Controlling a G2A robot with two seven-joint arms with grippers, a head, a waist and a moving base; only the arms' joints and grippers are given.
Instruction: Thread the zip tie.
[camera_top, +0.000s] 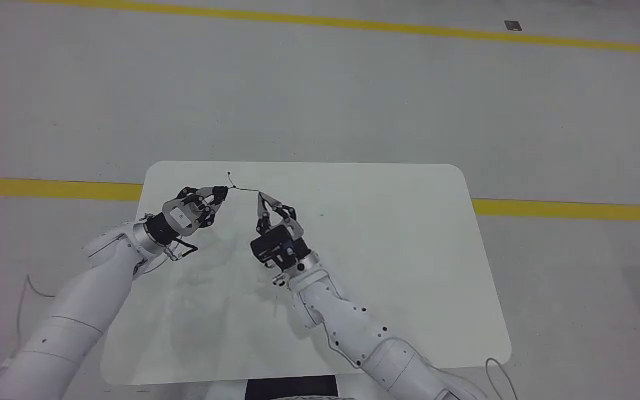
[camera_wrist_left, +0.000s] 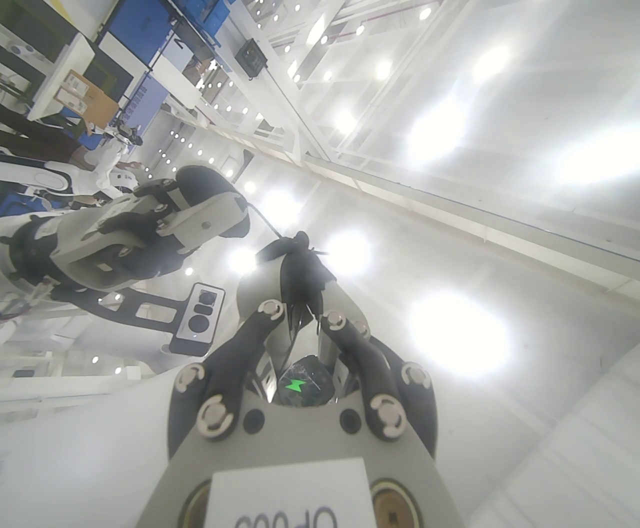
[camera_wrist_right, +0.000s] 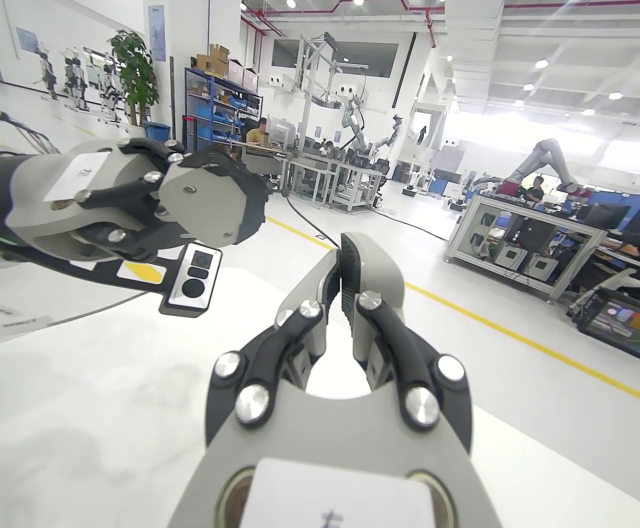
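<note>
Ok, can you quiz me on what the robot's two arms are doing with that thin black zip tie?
1. True or false: the thin black plastic zip tie lies flat on the white table.
2. Pick one. The fingers of the right gripper are: A) wide open, B) pinched shut on the zip tie, C) pressing on the table.
3. Fill in: the zip tie's other end is held by the ___ gripper.

Key
1. False: it is held up above the table.
2. B.
3. Left: the left gripper is shut on it too.
</note>
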